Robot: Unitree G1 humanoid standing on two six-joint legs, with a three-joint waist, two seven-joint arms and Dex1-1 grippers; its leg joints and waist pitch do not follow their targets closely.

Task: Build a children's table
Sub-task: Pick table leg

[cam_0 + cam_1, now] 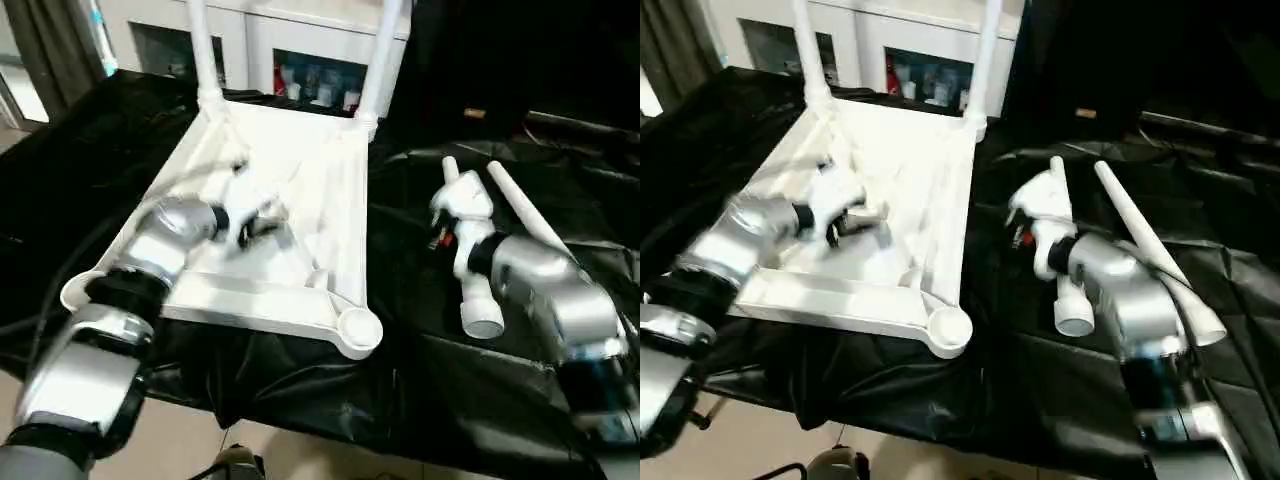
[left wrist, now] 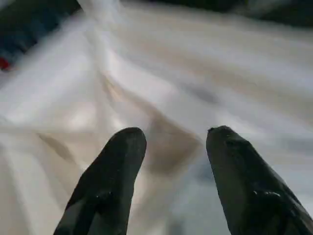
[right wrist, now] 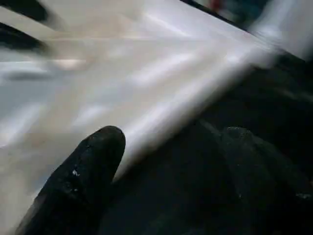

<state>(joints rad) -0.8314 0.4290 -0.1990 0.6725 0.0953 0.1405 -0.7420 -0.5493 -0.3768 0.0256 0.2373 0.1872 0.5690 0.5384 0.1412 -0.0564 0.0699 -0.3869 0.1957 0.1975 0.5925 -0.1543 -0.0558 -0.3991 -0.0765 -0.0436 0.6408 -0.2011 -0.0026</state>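
White table top (image 1: 300, 190) lies upside down on black cloth (image 1: 450, 390), centre-left of the head views, ribbed underside facing up. Two legs already stand in the far corner sockets: one at upper left (image 1: 200, 50), one at upper centre (image 1: 385, 50), both running out of the frame top. Near right corner socket (image 1: 358, 330) is empty, round and open, hanging near the cloth's front edge. Near left corner is behind the left forearm.

Two loose legs lie on the cloth right of the top: one (image 1: 478, 300) with its wide open end toward the camera, lower right of centre; the other (image 1: 525, 215) just beside it, angled to the right, narrow end pointing up-frame.

Left gripper (image 2: 173, 142) hovers over the ribbed underside, left-centre of the head views. Fingers (image 2: 117, 166) parted about halfway, nothing between them, just white plastic beyond.

Right gripper (image 3: 171, 142) sits at the middle of the loose legs, right of centre. Fingers (image 3: 93, 161) spread wide; a white leg runs just past them, not clamped. Contact, can't tell.

White cabinet (image 1: 290, 40) with glass doors behind the table, top of frame.
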